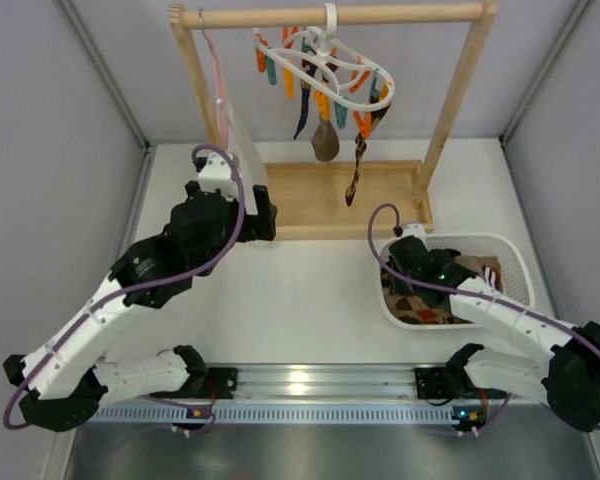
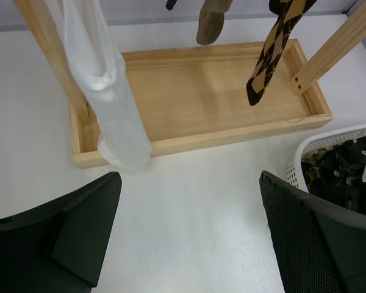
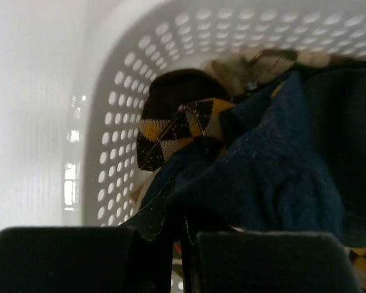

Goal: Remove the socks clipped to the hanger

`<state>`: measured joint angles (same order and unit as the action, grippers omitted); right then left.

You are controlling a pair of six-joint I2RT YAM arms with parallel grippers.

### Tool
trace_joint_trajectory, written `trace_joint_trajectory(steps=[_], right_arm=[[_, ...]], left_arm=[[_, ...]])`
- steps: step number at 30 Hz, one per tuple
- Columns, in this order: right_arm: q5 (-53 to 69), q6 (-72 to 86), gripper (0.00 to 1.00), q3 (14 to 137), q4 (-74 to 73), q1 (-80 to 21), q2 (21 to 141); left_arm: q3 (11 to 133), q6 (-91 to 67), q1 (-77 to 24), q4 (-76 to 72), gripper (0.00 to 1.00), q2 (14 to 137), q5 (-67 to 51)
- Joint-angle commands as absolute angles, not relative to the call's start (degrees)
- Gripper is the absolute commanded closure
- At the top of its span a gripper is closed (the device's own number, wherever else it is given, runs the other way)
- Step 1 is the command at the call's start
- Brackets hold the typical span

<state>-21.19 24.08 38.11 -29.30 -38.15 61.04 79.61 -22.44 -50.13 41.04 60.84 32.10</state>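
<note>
The white peg hanger (image 1: 325, 62) hangs from the wooden rail with orange and teal pins. A taupe-brown sock (image 1: 326, 141), a brown diamond-patterned sock (image 1: 357, 168) and a dark sock (image 1: 302, 116) still hang from it. My left gripper (image 1: 265, 215) is open and empty over the table in front of the rack, its fingers (image 2: 79, 232) wide apart. The diamond sock (image 2: 273, 52) and the taupe sock (image 2: 209, 25) hang beyond it. My right gripper (image 1: 393, 262) is down in the white basket (image 1: 515, 252), its jaws (image 3: 184, 235) closed on a dark navy sock (image 3: 262, 177).
A long white cloth (image 2: 110, 104) hangs on a thin pink hanger (image 1: 218, 75) at the rack's left post. The rack's wooden tray base (image 2: 201, 91) lies under the socks. The basket holds more socks, one diamond-patterned (image 3: 177, 131). Its corner (image 2: 329, 146) shows right of my left gripper.
</note>
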Motion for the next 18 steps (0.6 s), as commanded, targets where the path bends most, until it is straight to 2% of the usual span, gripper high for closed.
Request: trace_joint_trajectory(steps=[1, 5, 8, 9, 12, 18], right_arm=[[-13.09, 26.71, 0.99, 34.73, -18.20, -35.69, 62.22], [-16.42, 27.60, 0.93, 35.24, -20.47, -34.28, 60.57], [-18.54, 27.60, 0.49, 36.47, -22.84, -33.75, 55.56], [-18.89, 27.68, 0.30, 37.52, -24.94, -33.66, 53.11], [-19.86, 26.90, 0.24, 39.80, -29.68, -33.57, 48.88], [-19.25, 25.67, 0.20, 44.11, -36.56, -33.57, 39.74]], left_arm=[[77.00, -21.10, -50.19, 39.02, 0.02, 55.30, 30.85], [74.27, -18.72, -50.19, 39.11, 0.02, 49.59, 27.87], [72.08, -17.84, -50.19, 39.11, 0.02, 46.77, 27.16], [71.37, -17.58, -50.19, 39.11, 0.02, 46.24, 26.98], [69.09, -16.53, -50.19, 39.20, 0.02, 44.83, 28.03], [66.45, -15.47, -50.19, 38.94, 0.02, 43.51, 29.88]])
